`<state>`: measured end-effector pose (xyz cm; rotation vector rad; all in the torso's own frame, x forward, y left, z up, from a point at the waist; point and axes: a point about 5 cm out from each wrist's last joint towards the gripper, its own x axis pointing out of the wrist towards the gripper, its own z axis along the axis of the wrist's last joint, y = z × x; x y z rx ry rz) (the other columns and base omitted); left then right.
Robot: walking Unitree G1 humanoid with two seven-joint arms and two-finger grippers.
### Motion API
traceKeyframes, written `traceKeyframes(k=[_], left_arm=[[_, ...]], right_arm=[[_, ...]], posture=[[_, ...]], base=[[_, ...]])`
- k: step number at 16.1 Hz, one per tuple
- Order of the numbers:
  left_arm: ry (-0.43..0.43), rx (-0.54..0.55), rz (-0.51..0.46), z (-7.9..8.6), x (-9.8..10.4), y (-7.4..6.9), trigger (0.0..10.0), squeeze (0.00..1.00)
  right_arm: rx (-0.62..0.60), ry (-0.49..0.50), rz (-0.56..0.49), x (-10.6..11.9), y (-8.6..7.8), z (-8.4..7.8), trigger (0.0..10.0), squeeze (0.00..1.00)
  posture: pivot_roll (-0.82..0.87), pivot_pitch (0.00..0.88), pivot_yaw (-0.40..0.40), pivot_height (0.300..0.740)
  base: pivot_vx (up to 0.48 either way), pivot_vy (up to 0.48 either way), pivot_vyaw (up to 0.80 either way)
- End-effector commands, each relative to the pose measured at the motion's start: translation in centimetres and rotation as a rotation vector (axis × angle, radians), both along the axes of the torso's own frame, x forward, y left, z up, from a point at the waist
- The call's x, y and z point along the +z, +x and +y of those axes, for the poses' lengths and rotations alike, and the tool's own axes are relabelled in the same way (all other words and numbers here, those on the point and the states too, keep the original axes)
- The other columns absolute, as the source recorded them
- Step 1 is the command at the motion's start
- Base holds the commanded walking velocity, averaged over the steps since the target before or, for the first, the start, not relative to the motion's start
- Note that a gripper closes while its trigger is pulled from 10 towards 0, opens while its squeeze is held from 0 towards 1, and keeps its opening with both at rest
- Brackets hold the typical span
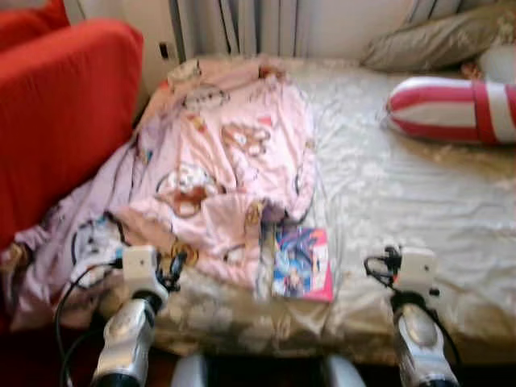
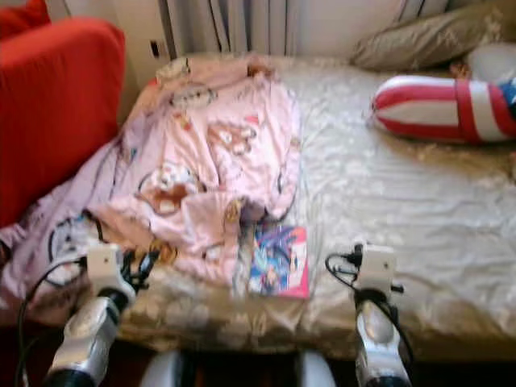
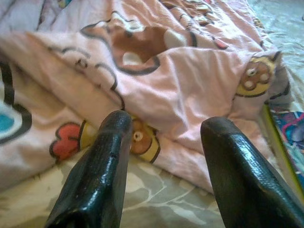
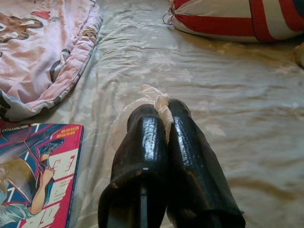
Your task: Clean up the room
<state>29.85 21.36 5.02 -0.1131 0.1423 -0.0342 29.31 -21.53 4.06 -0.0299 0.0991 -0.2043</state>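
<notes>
The work surface is a bed covered by a pale gold satin sheet with a leaf pattern (image 1: 403, 193), wrinkled across its width. A red upholstered armchair (image 1: 56, 105) stands against the bed's left side. Grey curtains (image 1: 234, 24) hang behind the head of the bed.

Item count on the bed:
- One pink cartoon-print quilt (image 1: 234, 153), crumpled in a heap on the left half, one end spilling toward the armchair.
- One glossy comic book with a pink and blue cover (image 1: 302, 262), flat at the near edge, touching the quilt's lower hem.
- One red-and-white striped bolster cushion (image 1: 451, 109), at the far right.
- One olive-grey pillow (image 1: 435, 36), behind the bolster.

The left gripper (image 3: 161, 137) has its two black fingers spread wide, nothing between them, just above the sheet beside the quilt's hem. The right gripper (image 4: 161, 118) has its fingers pressed together over the sheet, right of the comic book; a small crumpled piece of clear plastic (image 4: 154, 95) lies at the fingertips, and contact cannot be confirmed.
</notes>
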Motion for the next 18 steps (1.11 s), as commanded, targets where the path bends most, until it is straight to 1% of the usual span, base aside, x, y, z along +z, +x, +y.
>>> traceKeyframes(k=[1, 3, 4, 5, 6, 8, 9, 10, 11, 12, 14, 16, 17, 18], left_arm=[[0.013, -0.004, 0.027, 0.3, -0.6, -0.2, 10.0, 0.0], [0.018, -0.001, 0.102, 0.4, -2.2, -0.9, 10.0, 0.0], [0.039, -0.026, 0.216, 0.1, -4.4, -2.0, 10.0, 0.0], [0.053, -0.029, 0.294, 0.0, -5.8, -3.0, 10.0, 0.0], [0.053, -0.021, 0.348, 0.1, -6.6, -3.7, 10.0, 0.0], [0.067, 0.004, 0.477, 0.3, -8.6, -5.5, 10.0, 0.0], [0.083, 0.011, 0.559, 0.4, -9.7, -6.8, 10.0, 0.0], [0.099, 0.009, 0.611, 0.5, -10.4, -7.7, 10.0, 0.0], [0.103, 0.029, 0.666, 0.6, -11.1, -8.7, 10.0, 0.0], [0.097, 0.039, 0.67, 0.6, -11.2, -8.8, 10.0, 0.0], [0.081, 0.043, 0.655, 0.3, -11.1, -8.6, 10.0, 0.0], [0.078, 0.049, 0.66, 0.2, -11.2, -8.7, 10.0, 0.0], [0.078, 0.053, 0.666, 0.1, -11.3, -8.9, 10.0, 0.0], [0.076, 0.055, 0.667, 0.1, -11.4, -9.0, 10.0, 0.0]], right_arm=[[-0.018, 0.008, 0.053, -0.9, -0.6, -0.6, 10.0, 0.0], [-0.033, 0.035, 0.14, -2.7, -1.6, -0.8, 10.0, 0.0], [-0.038, 0.059, 0.283, -5.3, -3.5, -0.8, 10.0, 0.0], [-0.029, 0.087, 0.383, -6.9, -4.8, -0.5, 10.0, 0.0], [-0.025, 0.108, 0.421, -7.6, -5.6, -0.4, 10.0, 0.0], [-0.047, 0.144, 0.544, -9.5, -7.8, -0.4, 10.0, 0.0], [-0.065, 0.182, 0.613, -10.5, -9.2, -0.3, 10.0, 0.0], [-0.064, 0.193, 0.666, -11.2, -10.1, -0.2, 10.0, 0.0], [-0.069, 0.175, 0.724, -11.8, -11.2, 0.0, 10.0, 0.0], [-0.086, 0.194, 0.73, -12.0, -11.4, 0.1, 10.0, 0.0], [-0.082, 0.209, 0.733, -12.1, -11.4, 0.8, 10.0, 0.0], [-0.051, 0.193, 0.748, -12.3, -11.6, 1.4, 10.0, 0.0], [-0.026, 0.194, 0.745, -12.3, -11.4, 1.9, 10.0, 0.0], [-0.016, 0.192, 0.743, -12.3, -11.3, 2.0, 10.0, 0.0]], posture=[[0.03, 0.029, -0.017, 0.697], [0.03, 0.013, -0.017, 0.723], [0.03, 0.0, -0.02, 0.738], [0.03, 0.0, -0.02, 0.738], [0.02, 0.0, -0.018, 0.738], [0.02, 0.0, -0.012, 0.738], [0.01, 0.0, -0.008, 0.738], [0.01, 0.0, -0.005, 0.738], [0.02, 0.0, -0.003, 0.738], [0.01, 0.0, 0.0, 0.738], [0.01, 0.0, 0.001, 0.738], [0.01, 0.0, 0.004, 0.738], [0.01, 0.0, 0.003, 0.738], [0.01, 0.0, 0.002, 0.738]], base=[[0.0, 0.0, 0.0], [0.0, 0.0, 0.0], [0.0, 0.0, 0.0], [0.0, 0.0, 0.0], [0.0, 0.0, 0.0], [0.0, 0.0, 0.0], [0.0, 0.0, 0.0], [0.0, 0.0, 0.0], [0.0, 0.0, 0.0], [0.0, 0.0, 0.0], [0.0, 0.0, 0.0], [0.0, 0.0, 0.0], [0.0, 0.0, 0.8], [0.0, 0.0, 0.8]])
